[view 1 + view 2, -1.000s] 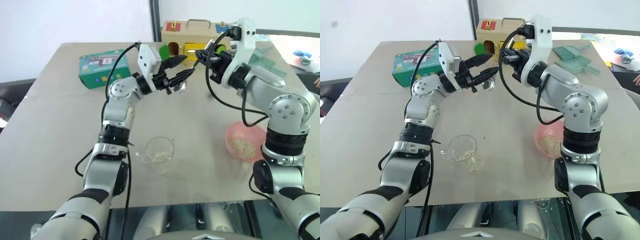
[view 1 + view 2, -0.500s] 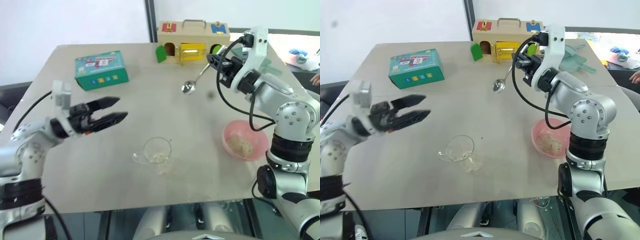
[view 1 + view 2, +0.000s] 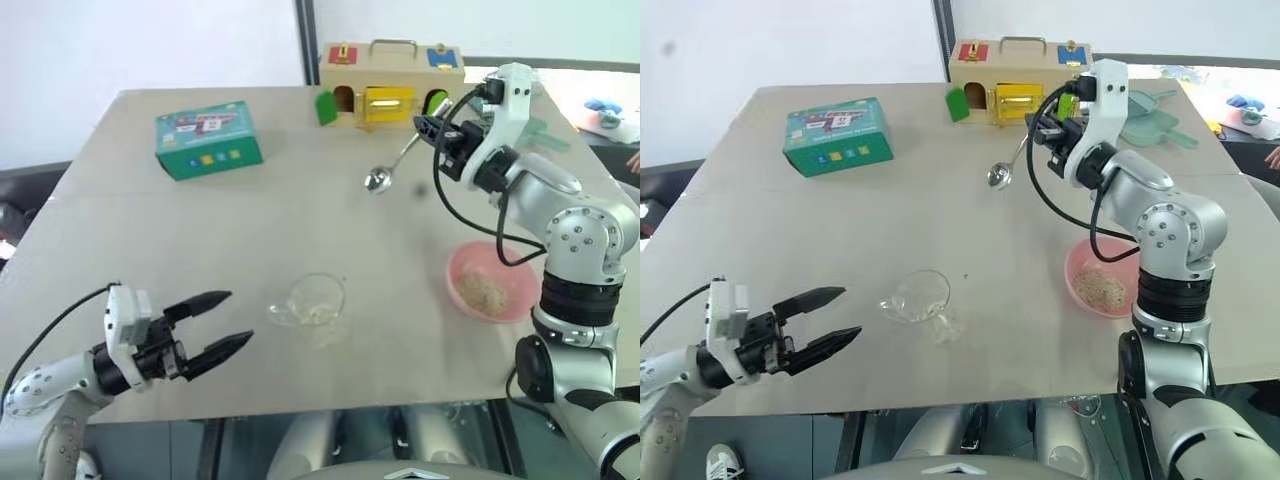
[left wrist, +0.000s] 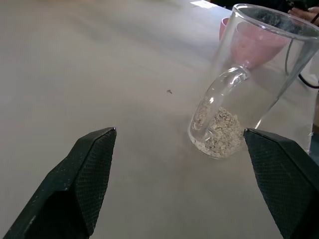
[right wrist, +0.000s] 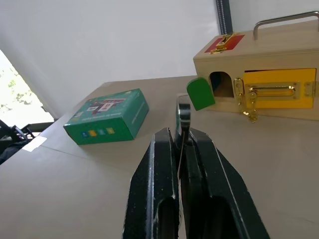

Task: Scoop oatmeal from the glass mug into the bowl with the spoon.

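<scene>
Right gripper [image 3: 432,122] jaws clamped on the spoon [image 3: 391,165] handle end, held up over the far half of the desk [image 3: 130,230], spoon bowl hanging low toward the surface. Thin, stiff, slick metal pinched at the very tip, so it will likely pivot or slip if it meets resistance; light load, no need for more force, but keep the scoop shallow.

Left gripper [image 3: 812,325] jaws wide, nothing in them, low at the near desk edge, pointing at the glass mug [image 3: 316,300] with a gap between.

Mug upright near the desk's front centre, thin handle facing the left gripper, small layer of oatmeal [image 4: 218,133] at the bottom. Glass: smooth, fragile, light, tips easily. Best steadied across the body, not by the handle.

Bowl [image 3: 490,282] pink, to the mug's right, well apart, already holding some flakes. Light; may slide if bumped.
</scene>
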{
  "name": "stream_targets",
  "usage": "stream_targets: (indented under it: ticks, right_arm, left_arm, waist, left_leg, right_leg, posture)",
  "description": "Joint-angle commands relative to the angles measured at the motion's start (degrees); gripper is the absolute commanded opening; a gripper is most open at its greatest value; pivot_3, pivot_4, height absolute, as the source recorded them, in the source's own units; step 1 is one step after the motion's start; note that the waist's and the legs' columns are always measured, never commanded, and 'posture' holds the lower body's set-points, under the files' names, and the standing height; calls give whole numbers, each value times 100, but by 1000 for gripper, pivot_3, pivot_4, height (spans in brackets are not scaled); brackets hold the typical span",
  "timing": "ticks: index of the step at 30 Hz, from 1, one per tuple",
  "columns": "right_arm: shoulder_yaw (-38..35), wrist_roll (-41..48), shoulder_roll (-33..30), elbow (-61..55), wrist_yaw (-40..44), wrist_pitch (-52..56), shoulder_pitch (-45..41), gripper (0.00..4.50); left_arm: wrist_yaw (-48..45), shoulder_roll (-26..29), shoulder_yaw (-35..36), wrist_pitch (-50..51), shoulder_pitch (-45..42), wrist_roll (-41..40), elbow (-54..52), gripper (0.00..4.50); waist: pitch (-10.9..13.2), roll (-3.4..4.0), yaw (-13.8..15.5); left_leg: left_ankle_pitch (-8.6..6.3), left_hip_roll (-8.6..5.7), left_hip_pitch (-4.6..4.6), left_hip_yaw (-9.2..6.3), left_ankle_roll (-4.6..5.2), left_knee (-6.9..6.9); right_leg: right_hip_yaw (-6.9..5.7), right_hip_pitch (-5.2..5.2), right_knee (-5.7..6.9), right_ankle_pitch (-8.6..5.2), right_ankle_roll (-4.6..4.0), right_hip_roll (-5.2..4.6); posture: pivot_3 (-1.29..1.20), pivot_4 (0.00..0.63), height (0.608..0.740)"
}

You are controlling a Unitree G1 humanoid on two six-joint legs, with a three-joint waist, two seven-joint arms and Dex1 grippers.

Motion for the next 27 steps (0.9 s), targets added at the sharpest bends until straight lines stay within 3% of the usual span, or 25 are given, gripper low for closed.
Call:
stream_targets:
  ticks: [1,10,13,16,20,27]
  right_arm:
    - [-71,12,-29,-218,75,-107,-70,0]
    - [-122,42,-112,-361,10,33,-42,0]
    - [-144,60,-147,-433,-41,105,-20,0]
    - [-160,72,-186,-492,-64,170,-3,0]
    - [-183,87,-212,-540,-78,218,7,0]
    - [-199,83,-205,-570,-69,264,31,0]
  left_arm:
    - [517,-329,-364,-410,-40,361,-281,4277]
    - [1510,-939,-1352,-920,-779,1203,305,4277]
    - [1509,-1088,-1407,-1458,-873,1366,1018,4277]
    - [1147,-1195,-1287,-2346,-588,1347,1855,3393]
    - [779,-1289,-1262,-3280,-259,1267,2480,1432]
    - [1049,-1186,-1225,-3214,-553,990,2183,1432]
  waist:
    - [0,0,6]
    - [0,0,10]
    - [0,1,-10]
    - [-1,4,-24]
    - [-15,27,-1]
    - [-20,37,0]
  left_leg:
    - [0,0,4,0,0,0]
    - [-1,2,29,0,1,-7]
    - [-1,1,33,1,2,-7]
    - [-1,1,37,2,1,-13]
    - [-2,4,41,4,3,-24]
    - [-17,5,42,4,29,-23]
  right_leg:
    - [-1,4,-2,0,0,0]
    - [-1,28,0,0,0,3]
    - [2,33,-3,0,0,3]
    - [4,33,-4,0,0,4]
    - [6,35,-14,-1,-1,2]
    - [4,38,-15,-1,-1,0]
  posture:
    - [0,150,740]
    - [0,150,740]
    - [0,150,740]
    - [0,150,740]
    - [0,150,740]
    - [0,150,740]
